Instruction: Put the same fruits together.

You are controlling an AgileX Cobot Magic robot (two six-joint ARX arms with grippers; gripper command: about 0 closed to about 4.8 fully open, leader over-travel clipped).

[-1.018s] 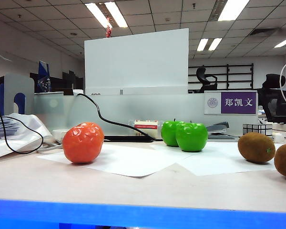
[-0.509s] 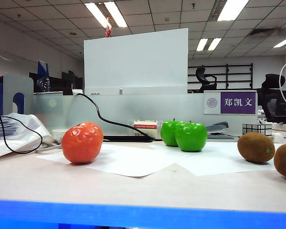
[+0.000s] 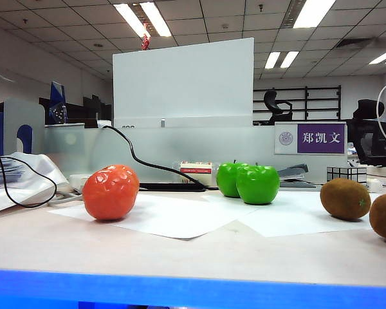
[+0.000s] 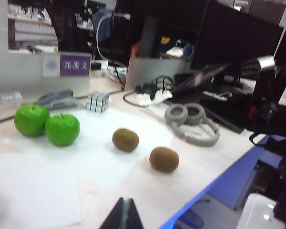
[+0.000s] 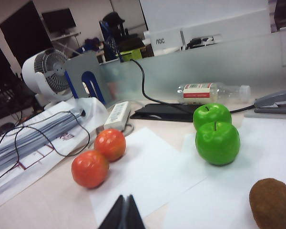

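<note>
Two green apples (image 3: 258,185) stand touching at the table's middle, on white paper. In the exterior view one orange (image 3: 111,192) shows at the left. The right wrist view has two oranges (image 5: 90,168) side by side. Two brown kiwis (image 3: 345,199) lie a little apart at the right. My left gripper (image 4: 126,198) hangs shut and empty above the near edge, with the kiwis (image 4: 164,159) and apples (image 4: 62,129) beyond it. Shut and empty too, my right gripper (image 5: 125,195) hovers over the paper short of the oranges and apples (image 5: 218,142). Neither gripper shows in the exterior view.
White paper sheets (image 3: 180,222) cover the table's middle, and a blue strip (image 3: 180,290) runs along its near edge. At the back lie a plastic bottle (image 5: 212,92), a power strip (image 5: 117,115), a fan (image 5: 47,76) and a stapler (image 4: 55,98). Grey headphones (image 4: 190,121) and a puzzle cube (image 4: 97,101) sit beyond the kiwis.
</note>
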